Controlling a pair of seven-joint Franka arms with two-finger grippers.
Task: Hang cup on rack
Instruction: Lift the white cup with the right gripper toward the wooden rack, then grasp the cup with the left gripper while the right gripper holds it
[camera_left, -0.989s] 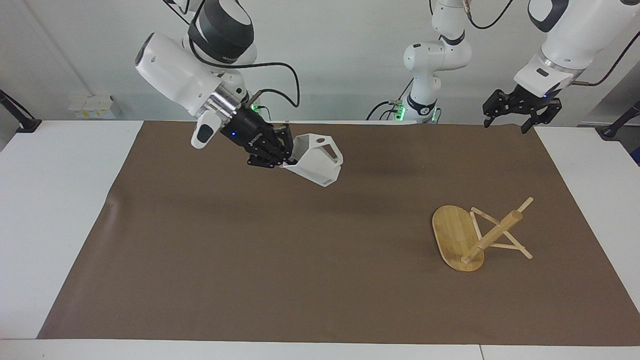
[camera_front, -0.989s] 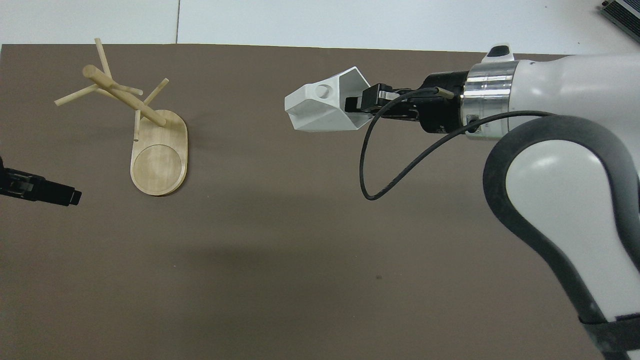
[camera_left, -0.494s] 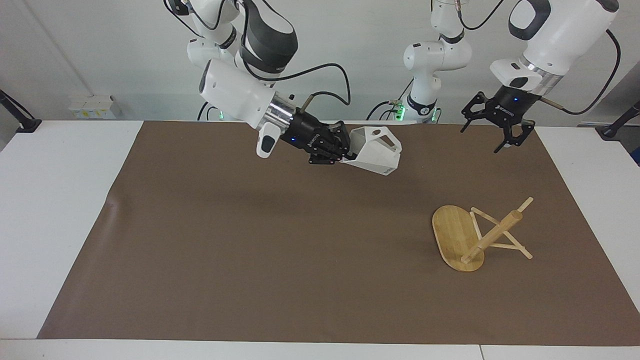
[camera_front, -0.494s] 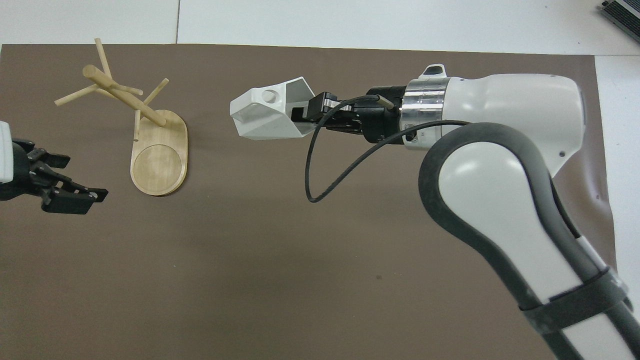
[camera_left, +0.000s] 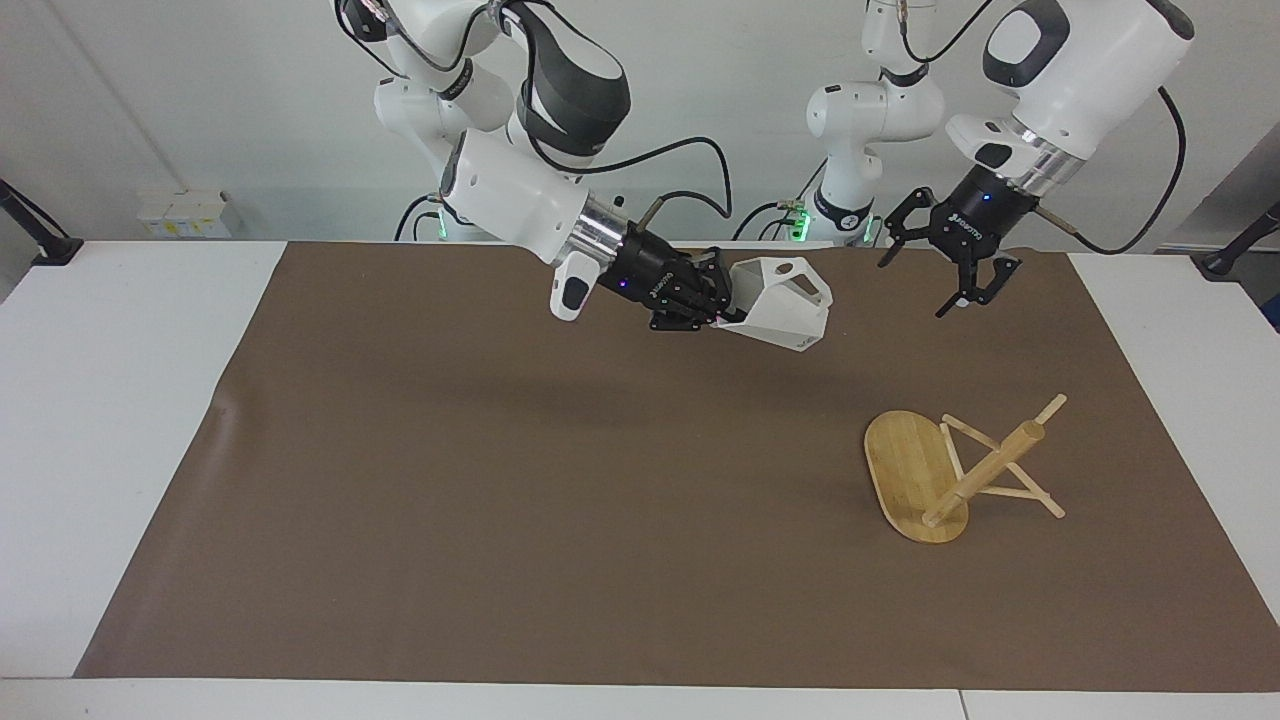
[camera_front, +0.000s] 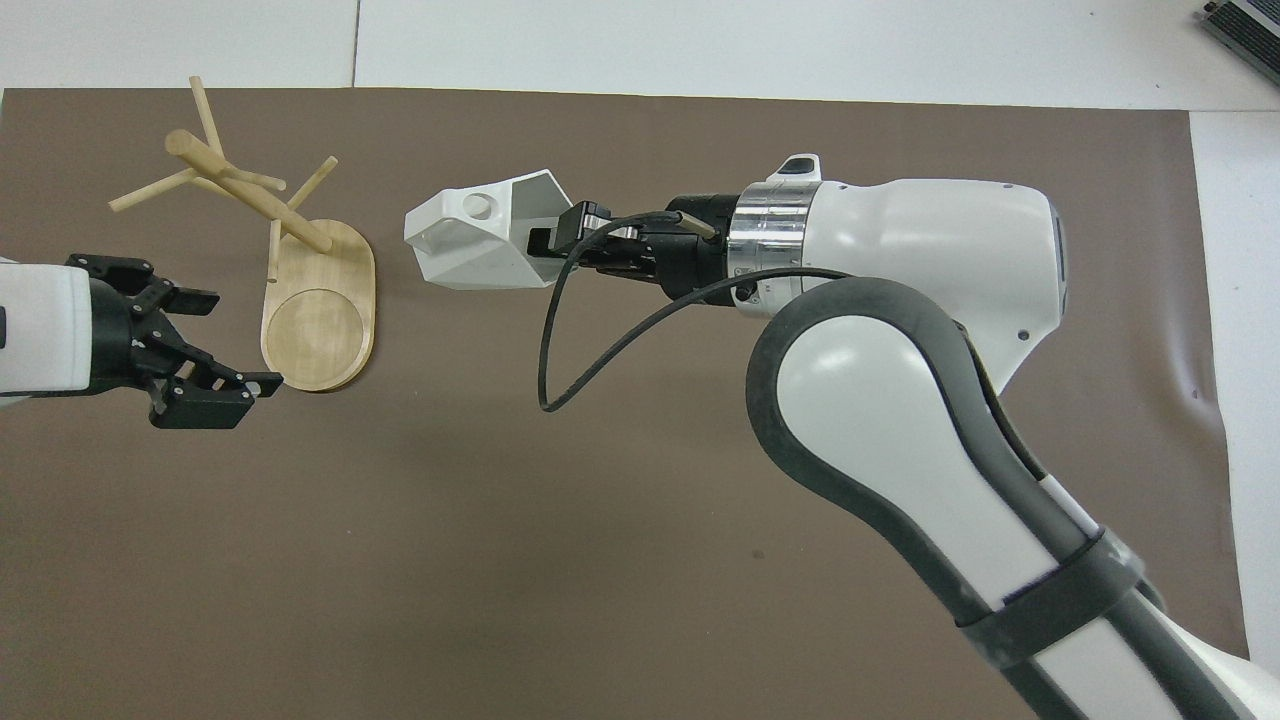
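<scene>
Right gripper (camera_left: 722, 299) pinched the rim of the white cup (camera_left: 785, 304), holding it tipped on its side in the air over the brown mat (camera_left: 500, 500), its handle uppermost. Left gripper (camera_left: 950, 272) hung with fingers spread above the mat near the left arm's end. Farther from the robots, toward that same end, the rack (camera_left: 950, 470) stood on the mat, apart from both grippers.
</scene>
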